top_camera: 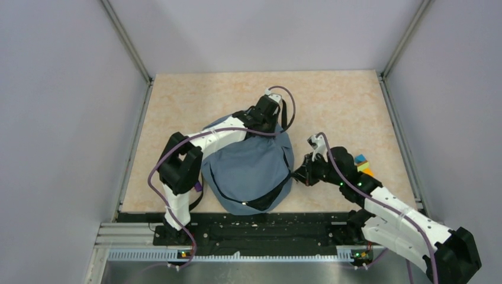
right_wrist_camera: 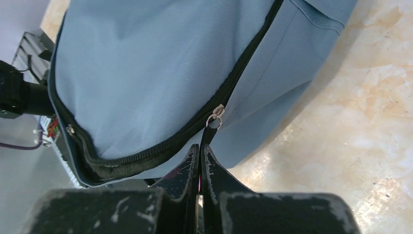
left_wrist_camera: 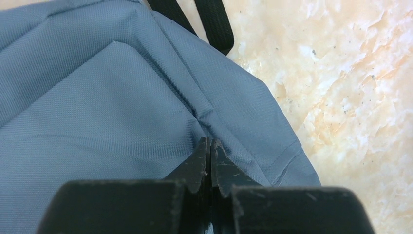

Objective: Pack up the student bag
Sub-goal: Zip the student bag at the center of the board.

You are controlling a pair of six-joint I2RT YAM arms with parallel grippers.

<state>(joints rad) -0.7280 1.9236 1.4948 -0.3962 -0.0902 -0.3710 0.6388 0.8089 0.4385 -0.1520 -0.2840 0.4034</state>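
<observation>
The student bag [top_camera: 248,168] lies flat on the table between both arms, a grey-blue backpack with a black arched zipper [right_wrist_camera: 234,83]. My left gripper [top_camera: 264,122] is at the bag's far edge. In the left wrist view the left gripper [left_wrist_camera: 209,142] is shut, and its tips pinch a fold of the bag's fabric [left_wrist_camera: 122,97], with creases running to them. My right gripper [top_camera: 297,176] is at the bag's right side. In the right wrist view it [right_wrist_camera: 201,147] is shut on the black pull tab hanging from the metal zipper slider [right_wrist_camera: 215,116].
Black straps [left_wrist_camera: 209,19] trail off the bag's far end onto the beige tabletop [top_camera: 337,106]. Small coloured blocks [top_camera: 362,164] sit beside the right arm. A purple item [top_camera: 198,186] shows at the bag's left edge. Grey walls enclose the table.
</observation>
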